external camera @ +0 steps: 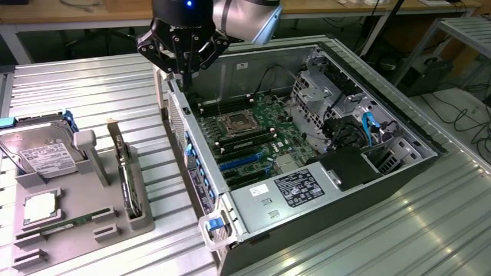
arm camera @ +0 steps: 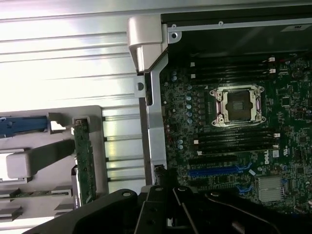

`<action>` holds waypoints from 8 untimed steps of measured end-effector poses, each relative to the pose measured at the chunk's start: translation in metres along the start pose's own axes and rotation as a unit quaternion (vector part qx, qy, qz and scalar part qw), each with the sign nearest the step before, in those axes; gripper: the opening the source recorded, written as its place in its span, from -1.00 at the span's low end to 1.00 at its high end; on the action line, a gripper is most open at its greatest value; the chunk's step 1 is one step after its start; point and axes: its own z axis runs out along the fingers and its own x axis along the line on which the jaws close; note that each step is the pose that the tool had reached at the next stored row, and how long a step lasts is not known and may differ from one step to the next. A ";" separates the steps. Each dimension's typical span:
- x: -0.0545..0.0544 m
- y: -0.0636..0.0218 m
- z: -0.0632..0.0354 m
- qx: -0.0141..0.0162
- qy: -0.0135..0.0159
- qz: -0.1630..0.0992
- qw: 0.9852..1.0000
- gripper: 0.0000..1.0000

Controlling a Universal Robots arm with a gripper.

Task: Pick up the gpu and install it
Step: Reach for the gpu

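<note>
Arm joint [external camera: 247, 17]: smooth silver-grey cylinder with rounded cap.
Wrist housing [external camera: 183, 12]: glossy black, carrying a small blue light [external camera: 188, 4].
Gripper [external camera: 183, 69]: matt black angular linked bars joined by round pivot pins.

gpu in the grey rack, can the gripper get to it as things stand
Probably yes: the gpu stands edge-on in the grey rack, top edge bare, nothing over it. The gripper hangs aside over the case wall.
</note>
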 end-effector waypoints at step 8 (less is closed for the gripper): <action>0.007 -0.0010 -0.0002 0.000 0.000 0.000 1.000 -0.79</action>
